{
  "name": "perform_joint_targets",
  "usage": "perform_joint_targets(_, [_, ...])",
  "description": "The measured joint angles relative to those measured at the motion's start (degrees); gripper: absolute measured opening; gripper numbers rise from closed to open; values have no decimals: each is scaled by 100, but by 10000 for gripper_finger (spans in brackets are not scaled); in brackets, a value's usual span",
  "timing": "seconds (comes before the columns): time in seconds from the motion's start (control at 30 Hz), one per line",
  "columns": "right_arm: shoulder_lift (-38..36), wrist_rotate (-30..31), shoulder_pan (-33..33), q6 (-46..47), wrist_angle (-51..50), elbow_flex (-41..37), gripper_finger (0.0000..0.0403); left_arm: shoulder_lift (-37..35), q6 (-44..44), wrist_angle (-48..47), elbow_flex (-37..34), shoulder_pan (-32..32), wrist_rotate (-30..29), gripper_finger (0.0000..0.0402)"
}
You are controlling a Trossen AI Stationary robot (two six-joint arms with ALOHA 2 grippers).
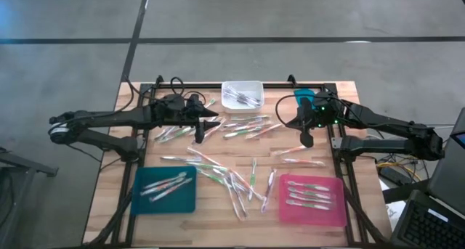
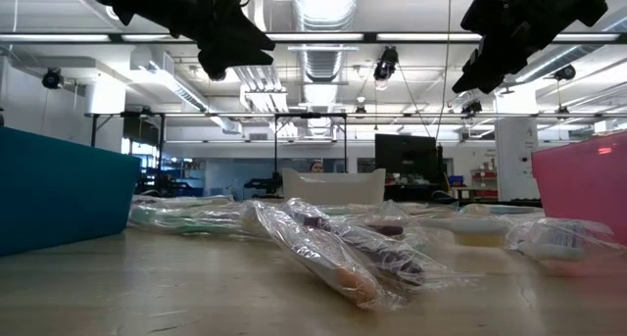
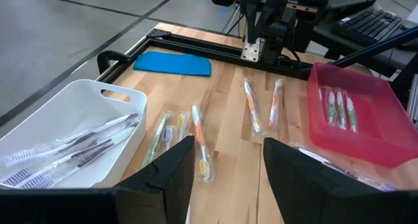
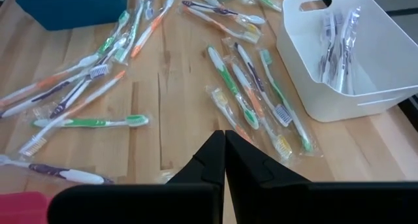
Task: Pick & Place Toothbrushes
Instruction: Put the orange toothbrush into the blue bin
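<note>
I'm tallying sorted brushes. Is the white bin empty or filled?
Partly filled: the white bin holds a few wrapped toothbrushes leaning inside, with much bare floor showing.

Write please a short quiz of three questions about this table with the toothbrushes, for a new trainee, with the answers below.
1. True or false: the white bin already holds some wrapped toothbrushes.
2. Which tray lies at the near corner on the right arm's side? A) teal tray B) pink tray C) white bin
3. Fill in: the right claw is ____, while the left claw stands open and holds nothing.

Key
1. True. Several wrapped brushes lie inside it.
2. B. The pink tray is there, with a row of brushes in it; the teal tray is on the left arm's side.
3. Shut. Its fingers meet with nothing between them.
</note>
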Motion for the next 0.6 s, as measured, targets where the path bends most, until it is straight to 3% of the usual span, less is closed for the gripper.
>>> perform_joint_targets(0.6, [0,0,-4,-3,-2,0,8,0,34,0,0,0,2,186])
